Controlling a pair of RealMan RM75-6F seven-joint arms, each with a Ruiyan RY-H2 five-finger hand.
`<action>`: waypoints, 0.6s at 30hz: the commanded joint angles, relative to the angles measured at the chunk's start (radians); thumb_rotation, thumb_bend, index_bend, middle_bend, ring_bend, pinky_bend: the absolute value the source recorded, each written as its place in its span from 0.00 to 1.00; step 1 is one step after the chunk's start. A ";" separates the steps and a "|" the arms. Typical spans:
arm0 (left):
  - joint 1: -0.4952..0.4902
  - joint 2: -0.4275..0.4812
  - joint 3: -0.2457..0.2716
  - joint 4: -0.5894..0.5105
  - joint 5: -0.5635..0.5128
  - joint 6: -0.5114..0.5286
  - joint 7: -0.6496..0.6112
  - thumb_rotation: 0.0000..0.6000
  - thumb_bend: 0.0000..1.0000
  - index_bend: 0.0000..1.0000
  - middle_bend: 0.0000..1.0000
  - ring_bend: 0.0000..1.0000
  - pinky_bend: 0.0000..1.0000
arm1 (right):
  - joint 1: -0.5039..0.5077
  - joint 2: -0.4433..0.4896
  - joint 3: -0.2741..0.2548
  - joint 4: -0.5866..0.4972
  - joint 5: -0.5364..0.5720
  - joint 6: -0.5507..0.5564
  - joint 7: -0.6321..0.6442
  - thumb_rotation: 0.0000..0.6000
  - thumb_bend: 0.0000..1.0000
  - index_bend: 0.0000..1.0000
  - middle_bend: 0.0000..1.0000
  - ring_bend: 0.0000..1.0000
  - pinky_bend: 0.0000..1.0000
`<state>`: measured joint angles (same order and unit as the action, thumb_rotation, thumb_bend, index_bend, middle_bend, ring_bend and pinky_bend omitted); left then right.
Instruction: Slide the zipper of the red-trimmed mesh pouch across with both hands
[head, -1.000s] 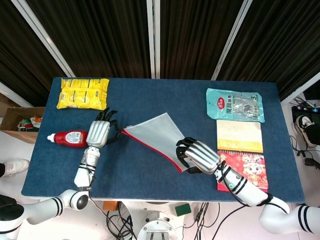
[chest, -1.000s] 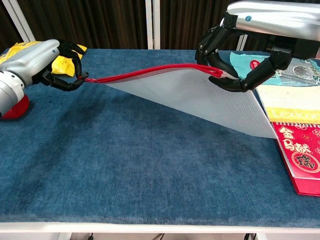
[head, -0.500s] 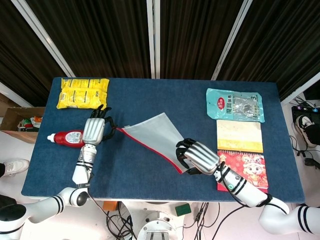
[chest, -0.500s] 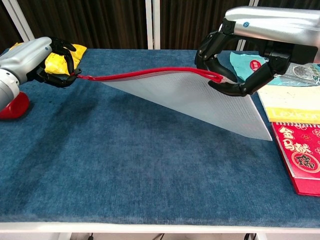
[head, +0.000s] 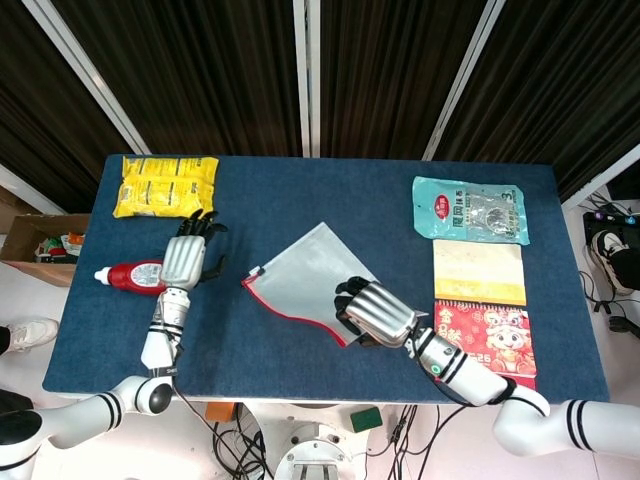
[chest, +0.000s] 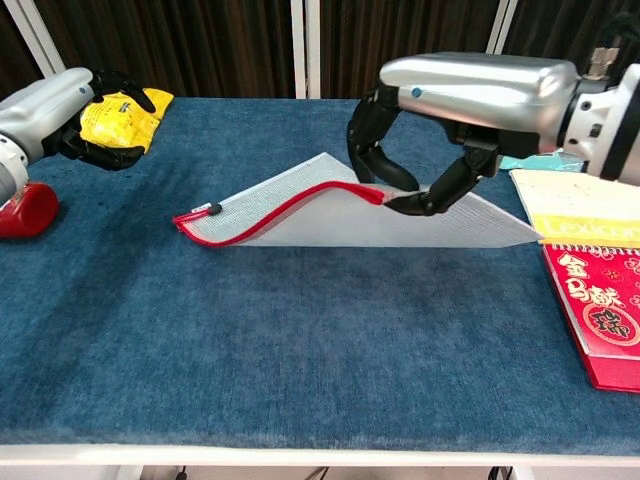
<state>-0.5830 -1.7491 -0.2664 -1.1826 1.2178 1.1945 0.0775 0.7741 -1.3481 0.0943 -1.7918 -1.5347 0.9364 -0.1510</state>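
While the left hand (head: 183, 260) hovers at 9 o'clock on the desk (head: 300, 190), holding nothing with its fingers loosely curled, a red bottle (head: 132, 277) lies just beside it at its 8 o'clock and a yellow packet (head: 165, 186) lies at its 12 o'clock. At mid-desk sits the pouch (head: 305, 280), its red-trimmed zipper edge running from the slider end at 9 o'clock (head: 252, 274) toward 4 o'clock, where the right hand (head: 372, 312) grips the trim. The pouch's far corner points to 12 o'clock.

From the chest view the pouch (chest: 330, 205) shows as lifted at the right hand's (chest: 405, 190) end and resting on the desk at the slider end, a tilt the head view hides. That view also shows the thumb and fingers pinching the red edge.

At 2 o'clock lies a teal packet (head: 470, 209); its print is too small to read. Below it a cream and yellow book (head: 478, 272) carries "Lexicon" (chest: 600, 228) in the chest view only, and a red spiral-bound calendar bears gold Chinese characters.
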 joint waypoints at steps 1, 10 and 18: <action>0.013 0.046 -0.005 -0.073 0.024 0.039 0.014 1.00 0.34 0.28 0.10 0.02 0.12 | 0.037 -0.079 0.020 0.043 0.083 -0.062 -0.089 1.00 0.61 0.60 0.42 0.19 0.23; 0.071 0.187 0.030 -0.272 0.120 0.144 0.058 1.00 0.26 0.27 0.10 0.02 0.12 | 0.096 -0.067 -0.037 -0.025 0.400 -0.234 -0.299 1.00 0.00 0.00 0.00 0.00 0.00; 0.148 0.335 0.081 -0.396 0.143 0.183 0.067 1.00 0.22 0.27 0.10 0.02 0.12 | 0.054 0.093 -0.093 -0.164 0.447 -0.176 -0.279 1.00 0.00 0.00 0.00 0.00 0.00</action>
<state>-0.4592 -1.4496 -0.2019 -1.5472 1.3544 1.3647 0.1411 0.8518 -1.3012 0.0232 -1.9149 -1.0632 0.7351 -0.4510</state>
